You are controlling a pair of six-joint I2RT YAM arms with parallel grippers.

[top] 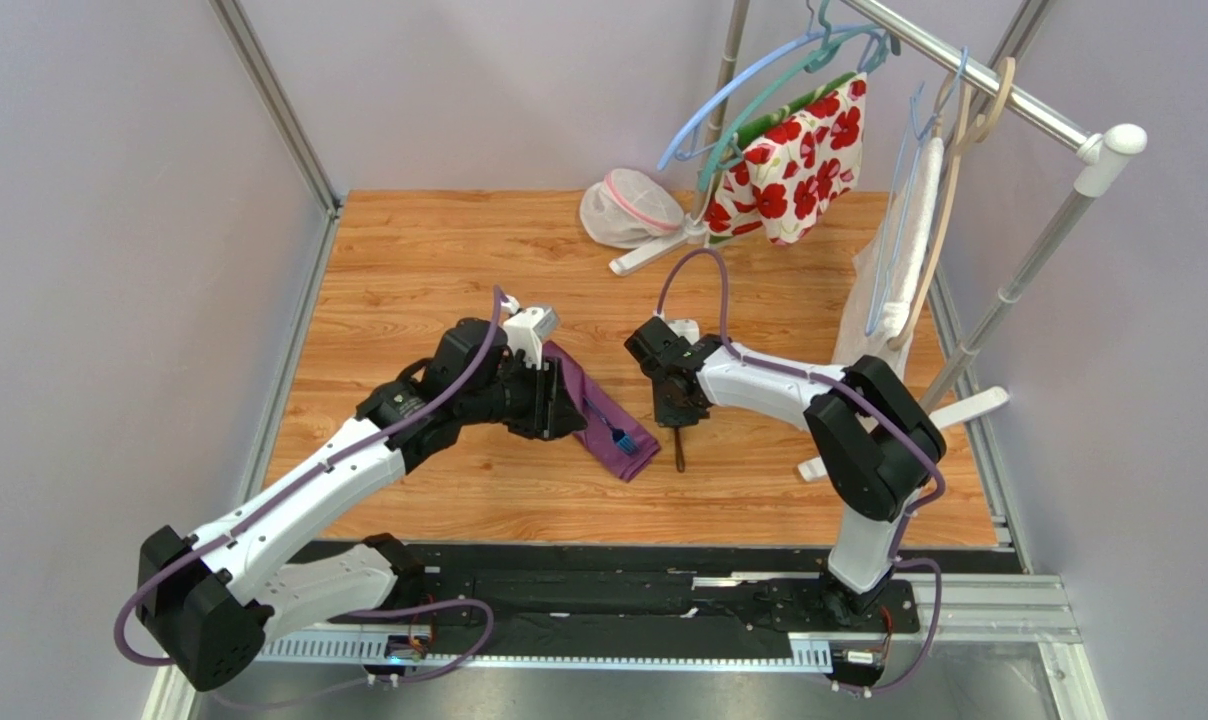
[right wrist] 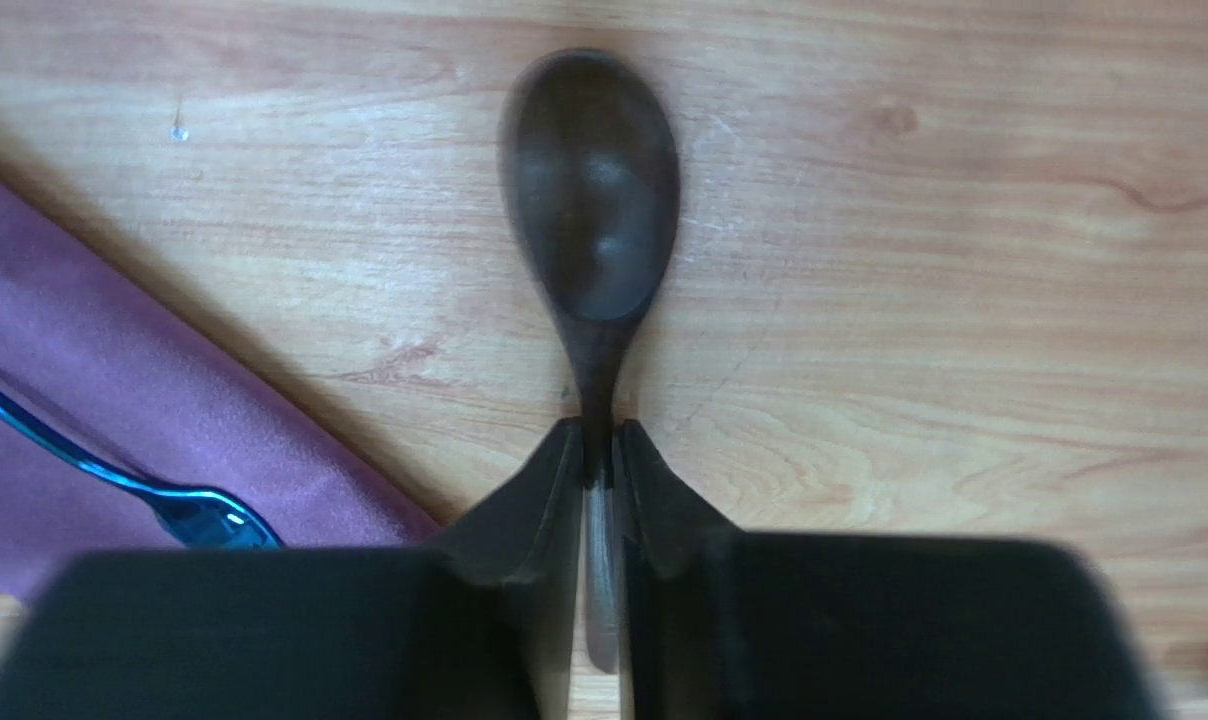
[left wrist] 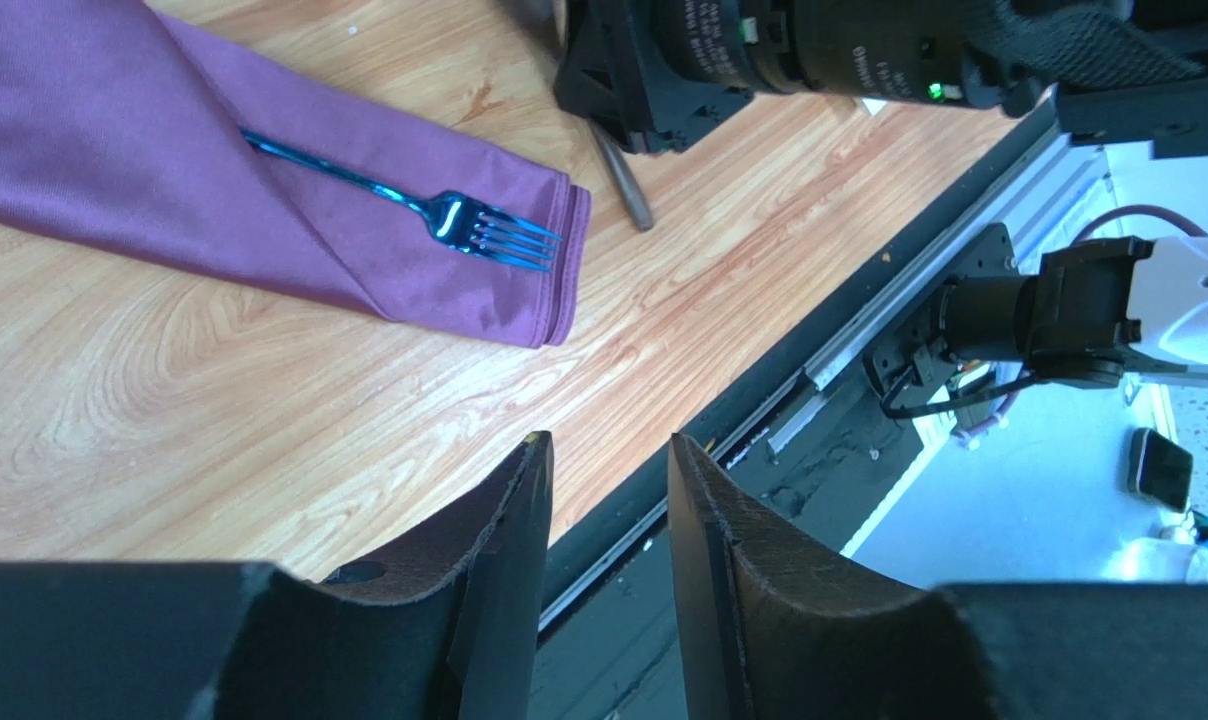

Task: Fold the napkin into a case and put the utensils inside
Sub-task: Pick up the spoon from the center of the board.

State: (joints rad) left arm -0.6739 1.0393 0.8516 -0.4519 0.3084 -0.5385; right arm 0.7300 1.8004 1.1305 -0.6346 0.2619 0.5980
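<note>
The wooden surface (top: 415, 270) is carrying everything. The napkin (top: 598, 393) is lying on it near the middle as a narrow folded plum strip, running diagonally between the two arms.

The left gripper (left wrist: 610, 443) is hovering beside the strip with its fingers standing apart and nothing between them. It is pointing past the napkin's near end toward the surface's edge.

The right gripper (right wrist: 603, 435) is pinching the handle of the spoon (right wrist: 595, 195), with both fingers pressed against it. The spoon's dark oval bowl is sticking out ahead over bare wood, off to the side of the napkin and not touching it (whether the bowl is resting on the wood or is raised off it, I cannot tell).

The fork (left wrist: 415, 203), shiny blue, is lying along the top of the strip with its tines reaching almost to the folded near end.
</note>
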